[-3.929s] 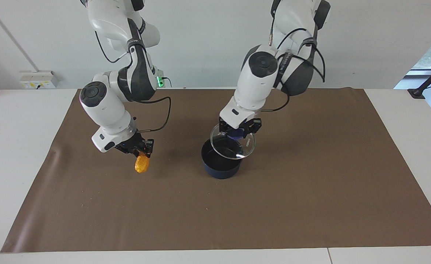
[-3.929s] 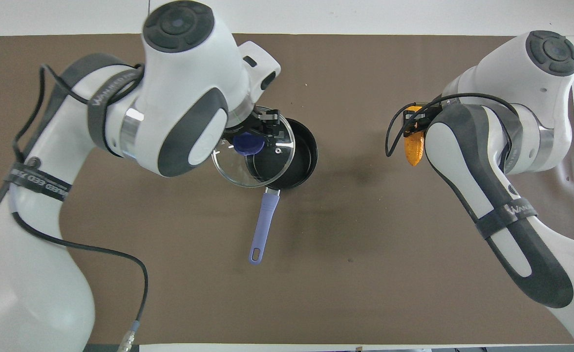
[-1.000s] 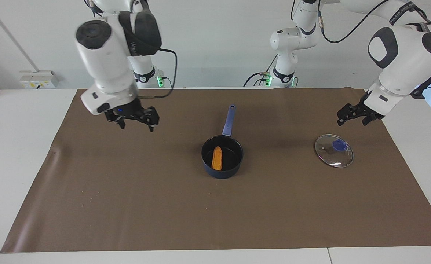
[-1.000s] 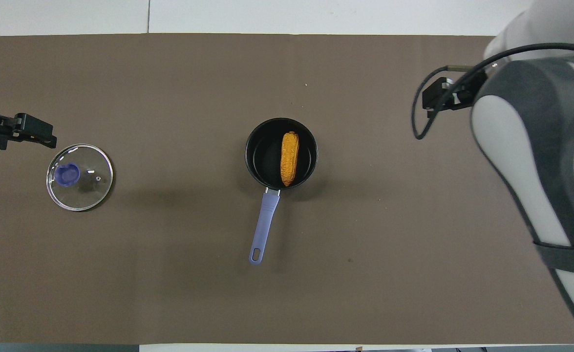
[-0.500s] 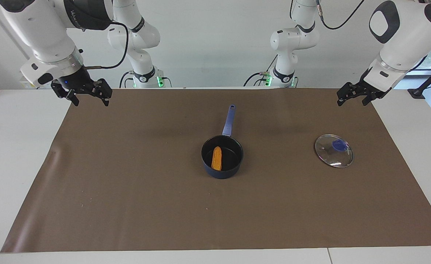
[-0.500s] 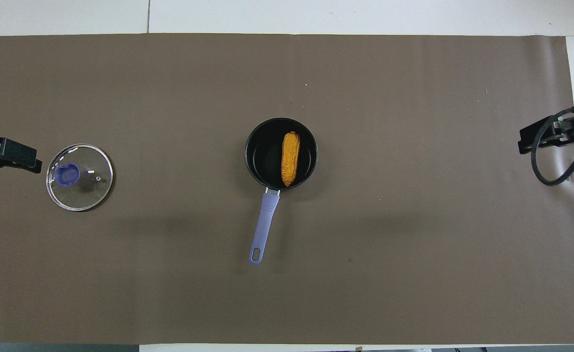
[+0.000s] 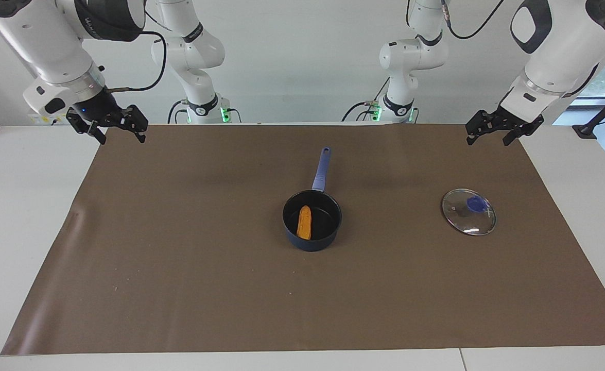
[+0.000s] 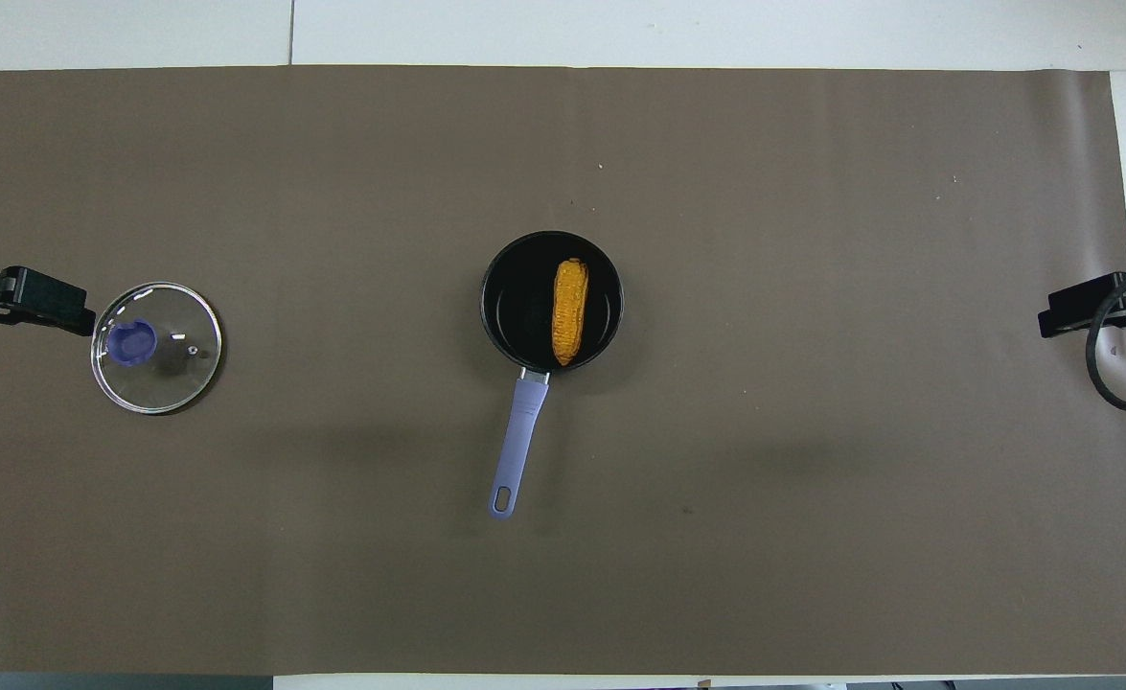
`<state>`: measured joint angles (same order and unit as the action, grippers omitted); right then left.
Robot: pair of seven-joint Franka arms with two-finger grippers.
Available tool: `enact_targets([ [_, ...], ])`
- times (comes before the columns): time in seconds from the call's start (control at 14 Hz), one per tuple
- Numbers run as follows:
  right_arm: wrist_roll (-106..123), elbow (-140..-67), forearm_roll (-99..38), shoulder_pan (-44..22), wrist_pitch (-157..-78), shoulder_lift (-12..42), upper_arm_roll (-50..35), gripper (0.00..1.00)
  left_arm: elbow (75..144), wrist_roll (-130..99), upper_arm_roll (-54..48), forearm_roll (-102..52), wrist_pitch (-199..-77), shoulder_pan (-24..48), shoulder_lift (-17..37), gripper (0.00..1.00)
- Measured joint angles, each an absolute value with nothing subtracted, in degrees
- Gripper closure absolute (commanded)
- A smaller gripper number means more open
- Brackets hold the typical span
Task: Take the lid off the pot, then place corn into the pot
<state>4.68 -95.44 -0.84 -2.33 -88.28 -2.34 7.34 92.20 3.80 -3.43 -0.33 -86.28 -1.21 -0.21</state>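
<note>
Facing view: pot sits mid-mat on the tabletop, handle pointing toward the robots, w/ the corn lying inside on the black bottom, lengthwise along the handle line. Lid lies flat on the brown mat, knob up, well apart from the pot, toward the left arm's end. Left hand is up in the air over the middle of the mat's side edge at its own end, fingers apart, nothing in them. Right hand is up over the middle of the mat's side edge at the right arm's end, fingers apart too, empty. Both arms pulled up and out to the sides, clear of pot and lid. Overhead view: pot central, corn inside it, toward the right arm's side of the pot. Lid near the mat edge at the left arm's end; left hand shows only as a black tip at the frame edge, appearing just beside the lid's rim. Right hand shows as a tip at the other frame edge w/ a cable loop; finger state can't be read in this view.
</note>
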Motion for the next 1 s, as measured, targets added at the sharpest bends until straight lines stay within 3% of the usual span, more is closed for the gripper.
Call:
enact_targets([
  [1.0,4.8,-92.9,1.7,-0.1,-88.6,-0.1,4.8,0.00,92.2,3.8,-3.2,-0.3,-86.3,-0.4,-0.2,0.00],
])
